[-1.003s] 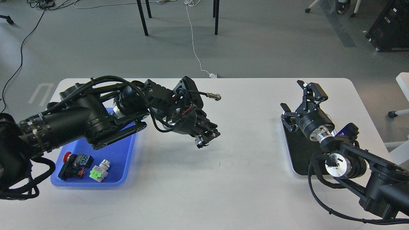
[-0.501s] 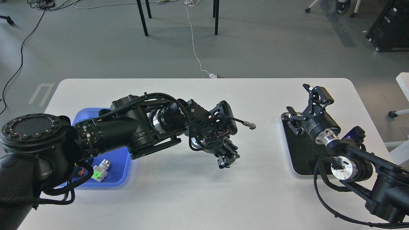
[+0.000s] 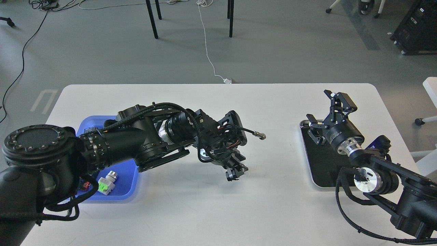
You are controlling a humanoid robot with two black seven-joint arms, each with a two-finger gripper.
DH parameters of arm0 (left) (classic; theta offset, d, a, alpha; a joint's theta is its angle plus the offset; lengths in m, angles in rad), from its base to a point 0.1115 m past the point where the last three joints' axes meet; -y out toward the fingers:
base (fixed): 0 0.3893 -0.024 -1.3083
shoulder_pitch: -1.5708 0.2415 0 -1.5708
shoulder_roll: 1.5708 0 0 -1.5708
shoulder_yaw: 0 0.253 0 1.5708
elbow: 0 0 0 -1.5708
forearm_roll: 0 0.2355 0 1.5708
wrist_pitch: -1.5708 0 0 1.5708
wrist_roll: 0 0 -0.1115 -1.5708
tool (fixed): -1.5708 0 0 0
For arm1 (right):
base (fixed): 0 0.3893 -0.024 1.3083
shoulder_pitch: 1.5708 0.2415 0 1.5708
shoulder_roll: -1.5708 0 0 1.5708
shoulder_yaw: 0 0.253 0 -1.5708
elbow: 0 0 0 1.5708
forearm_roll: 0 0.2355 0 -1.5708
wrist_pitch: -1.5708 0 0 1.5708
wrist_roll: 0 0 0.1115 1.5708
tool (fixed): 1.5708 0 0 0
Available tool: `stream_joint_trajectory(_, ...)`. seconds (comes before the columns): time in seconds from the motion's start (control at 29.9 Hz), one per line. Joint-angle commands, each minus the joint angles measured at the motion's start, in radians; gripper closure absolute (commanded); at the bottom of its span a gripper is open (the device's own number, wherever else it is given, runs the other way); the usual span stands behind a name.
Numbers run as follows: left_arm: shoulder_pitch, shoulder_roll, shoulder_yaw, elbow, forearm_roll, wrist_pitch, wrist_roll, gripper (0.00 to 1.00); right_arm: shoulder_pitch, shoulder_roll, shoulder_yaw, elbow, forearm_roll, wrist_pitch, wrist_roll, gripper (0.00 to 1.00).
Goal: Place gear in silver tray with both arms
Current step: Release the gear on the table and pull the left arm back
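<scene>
Since half a second ago the left arm has drawn back a little toward the blue tray [image 3: 131,177], so the left gripper [image 3: 234,173] now hangs slightly nearer the middle-left of the white counter [image 3: 218,212]; the right arm has barely shifted. The left gripper points down and toward the robot, close over the bare counter, and its fingers are seen dark and end-on, so I cannot tell whether they are parted or pressed together, nor whether anything sits between them. A loose cable with a metal connector [image 3: 261,136] sticks out from that wrist toward the right. The blue tray lies at the left, largely hidden under the left arm; a small part with a green face [image 3: 104,185] shows in its near corner. The silver tray [image 3: 312,177] lies at the right side of the counter, its long axis running away from the robot, its dark floor partly covered by the right arm. The right gripper [image 3: 327,109] hovers over the tray's far end with its fingers spread apart, nothing between them. Open counter separates the two grippers.
</scene>
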Motion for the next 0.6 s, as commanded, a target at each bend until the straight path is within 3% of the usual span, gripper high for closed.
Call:
stream_joint_trajectory(0.0,-0.002,0.000,-0.022,-0.015,0.000,0.003,0.000,0.19,0.001,0.002,0.000,0.002,0.000,0.000,0.000,0.04)
stream_joint_trajectory(0.17,-0.014,0.089,-0.188,-0.096,0.000,0.014,0.000,0.09,0.006,0.002,-0.005,0.004,-0.002,0.002,0.000,0.04)
stream_joint_trajectory(0.33,0.005,0.206,-0.303,-0.140,-0.307,0.031,0.000,0.06,0.011,0.003,-0.017,0.004,-0.003,0.002,0.000,0.03)
stream_joint_trajectory(0.4,0.099,0.326,-0.320,-0.198,-0.701,0.058,0.000,0.02,0.015,0.005,-0.023,0.005,-0.017,0.003,0.000,0.03)
stream_joint_trajectory(0.57,0.264,0.475,-0.343,-0.267,-1.221,0.106,0.000,0.02,0.018,0.008,-0.047,0.007,-0.141,0.003,0.000,0.03)
